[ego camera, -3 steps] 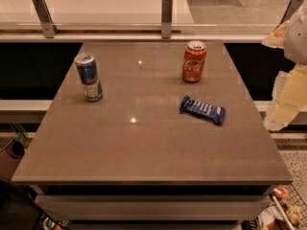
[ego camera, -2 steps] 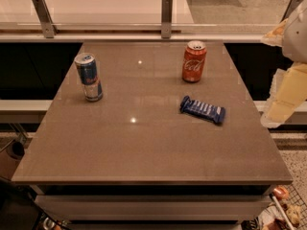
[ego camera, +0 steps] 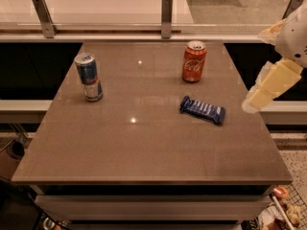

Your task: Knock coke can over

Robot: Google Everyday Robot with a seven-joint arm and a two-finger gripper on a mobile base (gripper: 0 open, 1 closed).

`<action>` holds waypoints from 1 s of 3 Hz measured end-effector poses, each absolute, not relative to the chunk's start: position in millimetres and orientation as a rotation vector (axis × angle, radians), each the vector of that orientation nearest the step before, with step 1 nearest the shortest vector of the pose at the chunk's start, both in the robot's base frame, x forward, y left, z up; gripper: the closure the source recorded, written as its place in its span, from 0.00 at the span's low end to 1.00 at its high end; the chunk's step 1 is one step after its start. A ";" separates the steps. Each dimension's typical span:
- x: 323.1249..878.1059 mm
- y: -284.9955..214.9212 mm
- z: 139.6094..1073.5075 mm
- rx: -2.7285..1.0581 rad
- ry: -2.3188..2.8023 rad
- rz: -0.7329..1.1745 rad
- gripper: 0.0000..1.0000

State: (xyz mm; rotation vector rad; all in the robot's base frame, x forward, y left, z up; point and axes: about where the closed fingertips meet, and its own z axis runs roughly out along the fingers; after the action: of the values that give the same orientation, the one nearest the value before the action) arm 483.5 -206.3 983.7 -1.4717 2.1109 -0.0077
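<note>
The coke can [ego camera: 194, 61] is red-orange with white script and a silver top. It stands upright at the back right of the brown table [ego camera: 144, 147]. My gripper [ego camera: 268, 87] is cream-coloured and hangs at the right edge of the view, beyond the table's right edge. It is to the right of the can and a little nearer the front, well apart from it, and it touches nothing.
A taller, slim blue-and-silver can [ego camera: 88, 77] stands upright at the back left. A flat blue snack bar wrapper [ego camera: 203, 109] lies right of centre, in front of the coke can. A railing with metal posts [ego camera: 166, 9] runs behind the table.
My gripper has shifted slightly to the left, toward the table's right edge. The cans and the wrapper have not moved.
</note>
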 end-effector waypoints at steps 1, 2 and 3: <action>503.9 -206.2 977.0 -1.320 2.074 0.051 0.00; 525.4 -211.6 969.2 -1.192 2.031 0.102 0.00; 548.9 -215.8 958.8 -1.089 1.981 0.143 0.00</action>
State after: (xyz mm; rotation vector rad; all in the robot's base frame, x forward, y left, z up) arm 548.9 -215.8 958.8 -1.0894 1.9814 0.1430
